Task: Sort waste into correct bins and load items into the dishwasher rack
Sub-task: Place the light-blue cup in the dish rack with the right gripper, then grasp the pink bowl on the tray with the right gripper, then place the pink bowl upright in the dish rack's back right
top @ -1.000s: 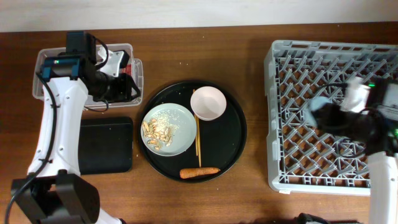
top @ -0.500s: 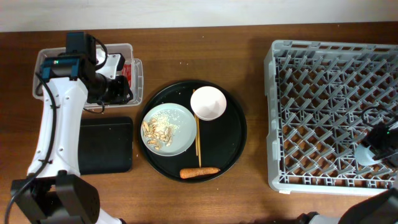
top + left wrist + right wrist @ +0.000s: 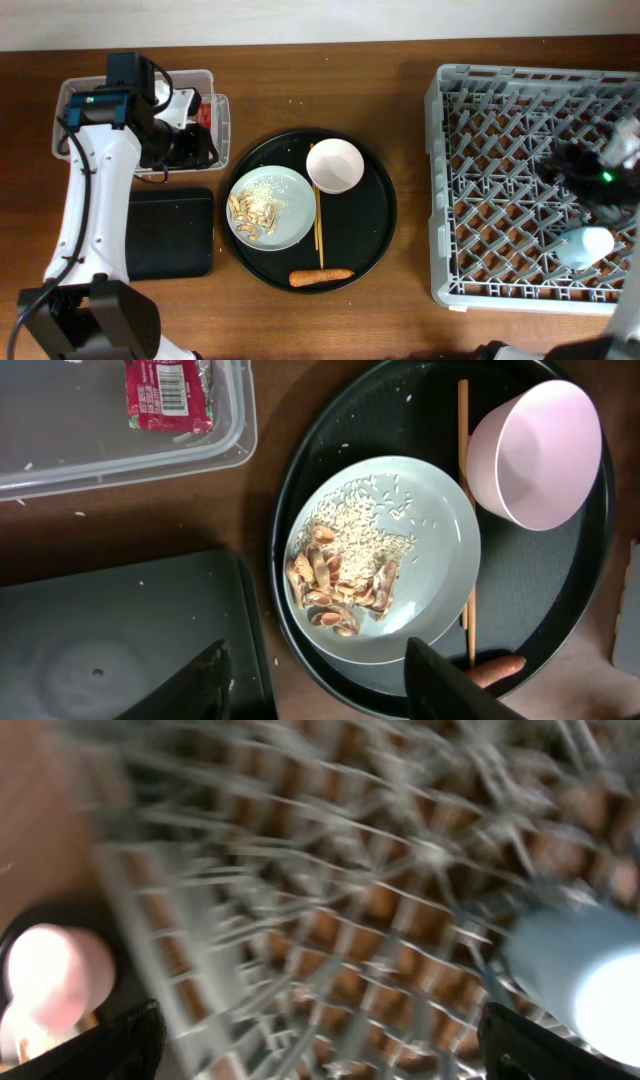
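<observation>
Pose: left claw (image 3: 315, 652) spread over tub (image 3: 242, 420) | right claw (image 3: 320, 1020) spread above rack (image 3: 330, 900)

Wooden table (image 3: 400, 90): clear tub (image 3: 222, 118), black tray (image 3: 175, 235), round tray (image 3: 372, 215), rack (image 3: 490, 180)

The rack (image 3: 500, 150) stands on the right, with the smaller cup (image 3: 585, 247) in its near right corner, seemingly on its side. In the middle, the round tray (image 3: 378, 215) holds the plate (image 3: 293, 218) left, the bowl-like cup (image 3: 334, 166) far and the carrot (image 3: 321, 277) near. At far left the tub (image 3: 224, 120) holds the wrapper (image 3: 165, 395), with the shallow tray (image 3: 180, 235) just nearer.
</observation>
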